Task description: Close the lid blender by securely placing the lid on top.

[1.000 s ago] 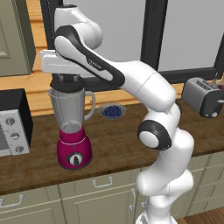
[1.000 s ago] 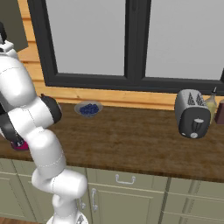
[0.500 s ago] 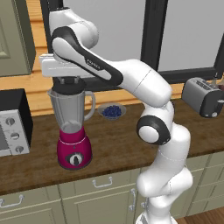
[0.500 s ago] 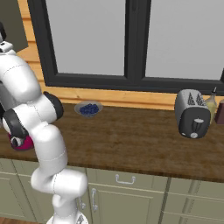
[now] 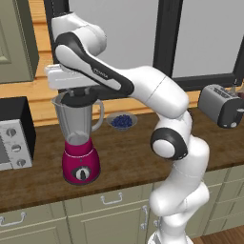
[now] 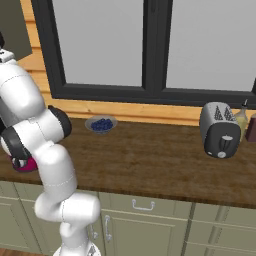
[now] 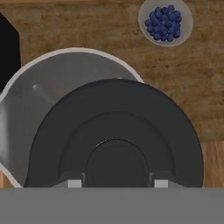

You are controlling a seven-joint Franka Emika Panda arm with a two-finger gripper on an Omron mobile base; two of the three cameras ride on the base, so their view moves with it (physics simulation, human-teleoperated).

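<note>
Tool [image 5: 76, 97] clamped on the lid [image 7: 114, 140] above the blender [image 5: 78, 138] rim (off-center).

Wooden counter [image 5: 128, 152]: blender [image 5: 78, 138], blueberry bowl [image 5: 121, 121], toaster [image 5: 220, 105]

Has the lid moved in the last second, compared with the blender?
Yes, slightly. The lid, gripped over the blender, has come a little lower toward the jar's rim.

A dark-framed window [image 6: 150, 50] sits above a light wood sill [image 6: 150, 112], over a brown wooden counter [image 6: 150, 160] topping pale green cabinets [image 6: 145, 220] with metal handles
</note>
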